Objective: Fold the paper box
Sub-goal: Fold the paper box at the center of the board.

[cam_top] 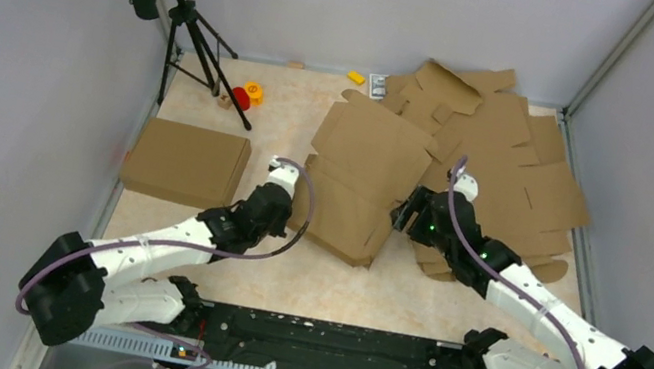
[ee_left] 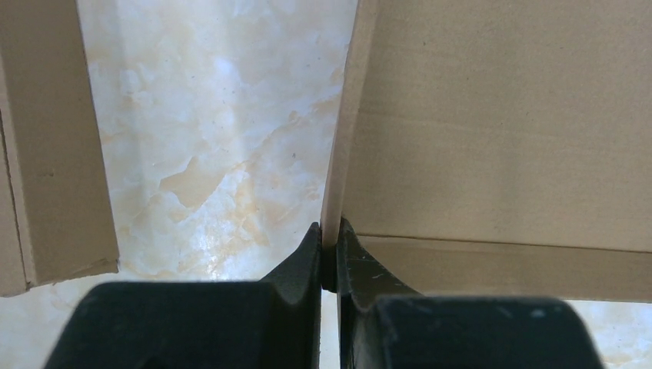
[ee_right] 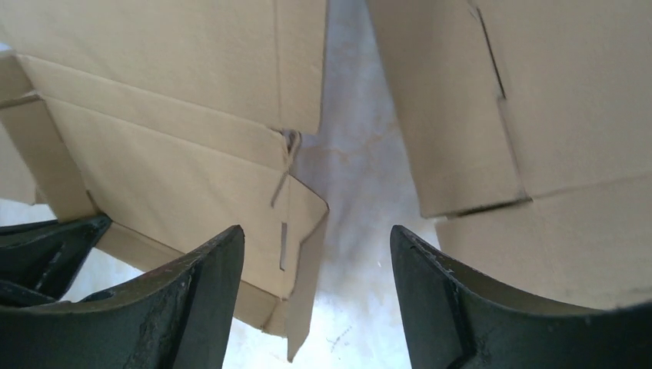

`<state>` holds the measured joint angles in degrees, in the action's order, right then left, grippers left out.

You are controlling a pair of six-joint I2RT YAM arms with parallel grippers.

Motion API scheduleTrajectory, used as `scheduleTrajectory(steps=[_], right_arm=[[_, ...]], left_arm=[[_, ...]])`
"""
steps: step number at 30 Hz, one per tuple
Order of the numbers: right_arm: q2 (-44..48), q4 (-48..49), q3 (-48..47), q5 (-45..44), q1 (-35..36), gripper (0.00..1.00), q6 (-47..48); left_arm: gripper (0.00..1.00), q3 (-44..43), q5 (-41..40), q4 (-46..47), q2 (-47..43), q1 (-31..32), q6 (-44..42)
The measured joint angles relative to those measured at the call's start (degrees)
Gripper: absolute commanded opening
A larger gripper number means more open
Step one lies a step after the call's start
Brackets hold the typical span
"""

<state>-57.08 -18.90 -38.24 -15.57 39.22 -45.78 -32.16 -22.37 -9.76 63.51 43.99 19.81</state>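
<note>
Top external view: paper box (cam_top: 358, 185) barely begun

It lies mid-table, mostly flat. Left gripper (ee_left: 329, 257) is clamped on its left wall edge; right gripper (ee_right: 315, 246) stands wide at the right corner, holding nothing. Most walls and flaps look unfolded. A finished box (cam_top: 185, 163) sits left.

This looks like a robot test lab. Two arms (cam_top: 160, 242) are bolted to a black rail (cam_top: 326, 339) at the near edge of a marble-patterned desk (cam_top: 287, 274), which is boxed in by plain grey walls (cam_top: 23, 40). Far beyond the left hand (cam_top: 301, 180) stands a tripod (cam_top: 192, 34) carrying black gear. Just beyond the right hand (cam_top: 404, 216) lies a heap of flat cardboard blanks (cam_top: 519, 168).
</note>
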Motion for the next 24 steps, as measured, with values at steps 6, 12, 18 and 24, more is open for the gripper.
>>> scheduleTrajectory(steps=[6, 12, 18, 24], right_arm=[[-1.2, 9.2, 0.0, 0.9, -0.2, 0.57, 4.7], [-7.0, 12.2, -0.1, 1.4, -0.8, 0.40, 5.8], [-9.4, 13.0, -0.1, 1.9, -0.8, 0.37, 7.3], [-9.4, 13.3, -0.4, 1.5, -0.8, 0.49, 10.2]], left_arm=[[0.00, 3.8, -0.2, 3.3, -3.3, 0.0, -0.2], [0.00, 3.9, -0.2, 5.0, -4.0, 0.1, -0.4], [0.00, 4.5, 0.0, 6.0, -4.2, 0.3, -0.4], [0.00, 4.7, 0.5, 6.0, -3.9, 0.3, -0.4]])
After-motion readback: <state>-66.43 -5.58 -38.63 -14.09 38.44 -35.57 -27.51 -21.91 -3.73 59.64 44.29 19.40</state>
